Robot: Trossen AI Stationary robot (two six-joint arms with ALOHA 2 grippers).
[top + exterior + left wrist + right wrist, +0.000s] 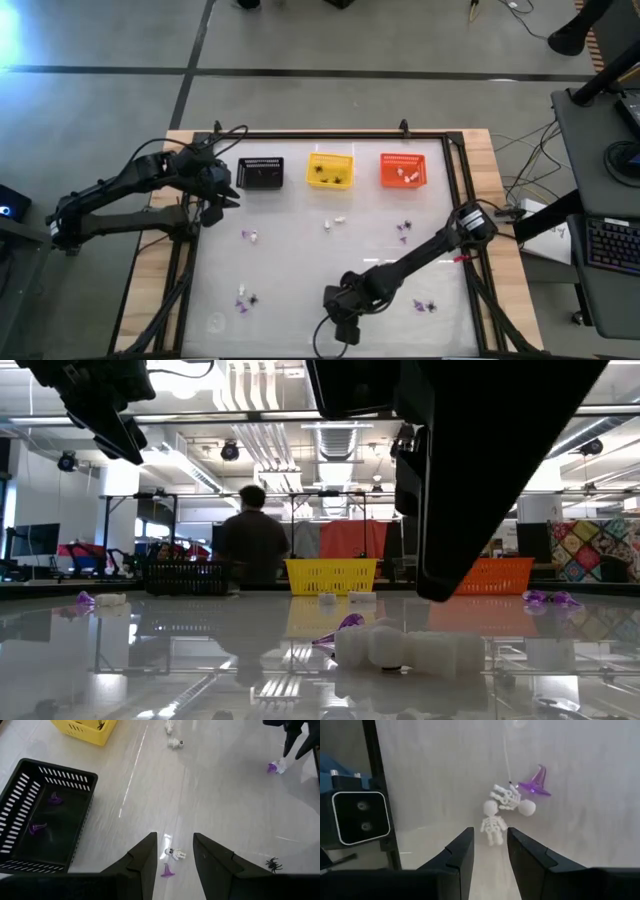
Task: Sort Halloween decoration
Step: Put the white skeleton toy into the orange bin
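Note:
Small Halloween decoration pieces lie scattered on the white table. Two white skeletons (494, 822) and a purple witch hat (535, 784) lie together near the front edge, also seen in the low view as skeletons (400, 648). My right gripper (490, 837) hangs open just above them, touching nothing; it also shows from above (338, 312). My left gripper (175, 840) waits open at the far left (222, 195), beside the black basket (30, 785), above a skeleton (175, 853) and a purple hat (167, 871). Two purple hats (52, 798) lie in the black basket.
The yellow basket (330, 170) and the orange basket (403, 170) stand along the far edge beside the black basket (261, 173). More trinkets lie at mid-table (335, 222), right (404, 230), front left (243, 298) and front right (425, 305). A black spider (272, 864) lies loose. A camera (357, 817) sits beside my right gripper.

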